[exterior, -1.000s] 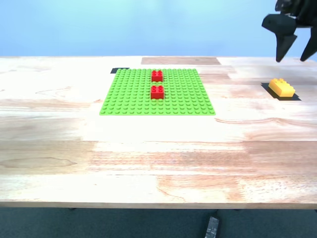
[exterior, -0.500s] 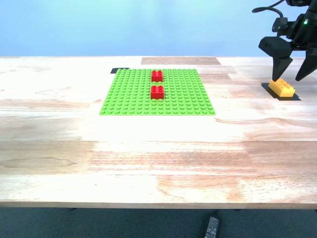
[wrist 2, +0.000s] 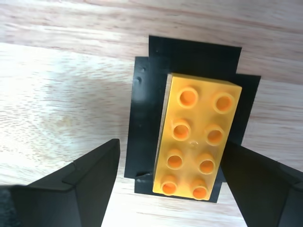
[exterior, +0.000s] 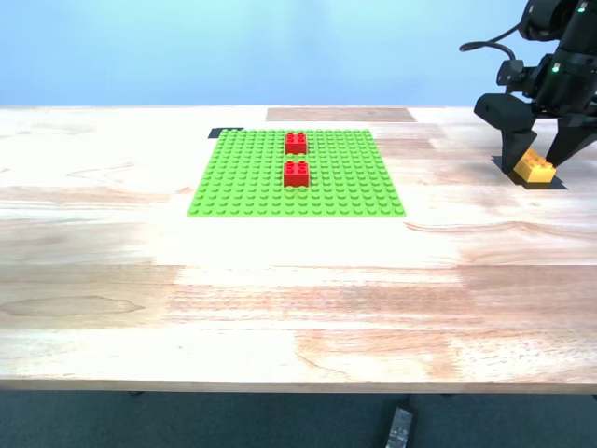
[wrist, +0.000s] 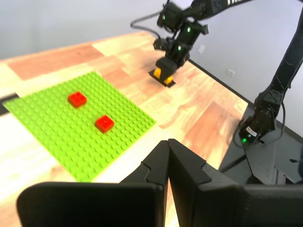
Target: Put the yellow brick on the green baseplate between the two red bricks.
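Exterior view: yellow brick (exterior: 535, 167) on a black patch (exterior: 552, 183) at the desk's (exterior: 298, 280) far end on the exterior view's right, well apart from the green baseplate (exterior: 297, 174) and the two red bricks (exterior: 296, 159); second gripper (exterior: 538, 161) straddling it, jaws spread, nothing gripped. First wrist view: first gripper (wrist: 169, 156) clear of the desk, jaws pressed together, empty. Second wrist view: brick between the spread jaws, one finger (wrist 2: 258, 177) seemingly close, the other well off; best to centre, stay square to the long sides, close low below the studs.
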Robot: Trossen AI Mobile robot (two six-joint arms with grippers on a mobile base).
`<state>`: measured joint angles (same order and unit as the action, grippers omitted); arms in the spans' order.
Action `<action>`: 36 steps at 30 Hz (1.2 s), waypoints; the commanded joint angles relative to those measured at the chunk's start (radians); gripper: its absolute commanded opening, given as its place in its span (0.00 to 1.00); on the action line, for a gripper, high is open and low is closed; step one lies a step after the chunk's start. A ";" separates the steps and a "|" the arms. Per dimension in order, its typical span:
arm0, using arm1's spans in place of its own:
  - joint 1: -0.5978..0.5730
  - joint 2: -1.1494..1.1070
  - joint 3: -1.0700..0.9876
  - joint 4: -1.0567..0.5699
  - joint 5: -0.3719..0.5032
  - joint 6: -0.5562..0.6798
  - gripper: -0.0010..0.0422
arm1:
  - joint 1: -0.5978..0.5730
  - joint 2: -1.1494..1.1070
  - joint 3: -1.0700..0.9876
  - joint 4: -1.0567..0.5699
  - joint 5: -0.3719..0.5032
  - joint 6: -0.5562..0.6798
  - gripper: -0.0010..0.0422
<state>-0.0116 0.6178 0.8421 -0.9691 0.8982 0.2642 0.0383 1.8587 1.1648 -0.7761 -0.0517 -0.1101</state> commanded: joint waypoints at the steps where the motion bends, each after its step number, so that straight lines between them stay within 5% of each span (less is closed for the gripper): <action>1: 0.000 0.000 -0.004 -0.018 0.000 0.026 0.02 | 0.000 -0.008 0.003 0.006 0.006 0.001 0.61; 20: 0.000 -0.001 -0.007 -0.019 0.000 0.024 0.02 | -0.014 -0.015 -0.026 0.033 0.002 -0.011 0.17; 30: 0.000 -0.001 -0.008 -0.013 0.000 0.024 0.02 | -0.013 -0.092 0.037 -0.016 -0.001 -0.090 0.12; 36: -0.002 -0.001 -0.019 -0.012 0.000 0.023 0.02 | 0.040 -0.175 0.091 -0.056 -0.003 -0.264 0.12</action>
<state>-0.0135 0.6170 0.8253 -0.9779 0.8978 0.2878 0.0620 1.6978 1.2438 -0.8284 -0.0540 -0.3431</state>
